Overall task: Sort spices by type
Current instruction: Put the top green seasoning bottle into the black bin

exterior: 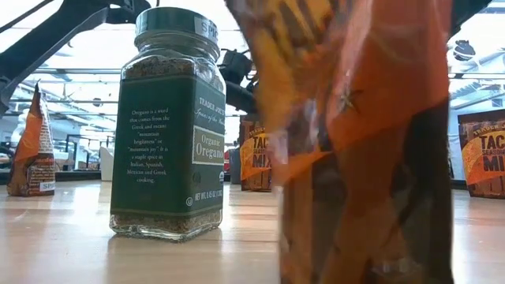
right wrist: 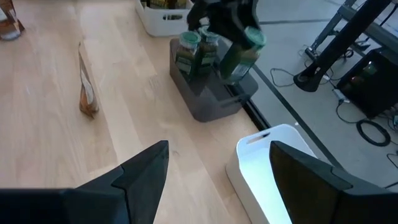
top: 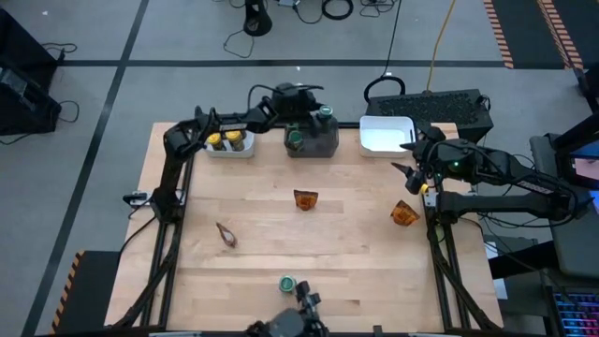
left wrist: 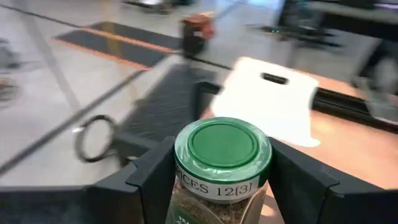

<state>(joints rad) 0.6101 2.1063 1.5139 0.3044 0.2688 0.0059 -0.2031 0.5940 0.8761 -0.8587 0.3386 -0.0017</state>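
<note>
The desk [top: 356, 253] carries 3 bins along its far edge: a white bin [top: 230, 148] with yellow-lidded jars [top: 225, 140], a dark grey bin [top: 312, 142] in the middle, and an empty white bin [top: 386, 137] toward the right arm.

The left gripper [left wrist: 221, 186] hangs over the dark grey bin, its fingers [left wrist: 155, 180] clamped on either side of a green-lidded jar [left wrist: 222, 149]. The jar sits between them with its lid toward the wrist camera, so its long axis runs up through the grip. In the right wrist view that jar [right wrist: 239, 53] is tilted above 2 like jars [right wrist: 196, 53] already standing in the bin. The coming move likely turns on this: the held jar is right over its own kind, with the free space in the bin below it.

The right gripper [right wrist: 217, 180] waits near the empty white bin, fingers spread wide and holding nothing.

Still loose on the desk are 4 orange-brown packets [top: 305, 199], [top: 404, 213], [top: 226, 235] and 1 green-lidded jar [top: 287, 282] near the front edge.
</note>
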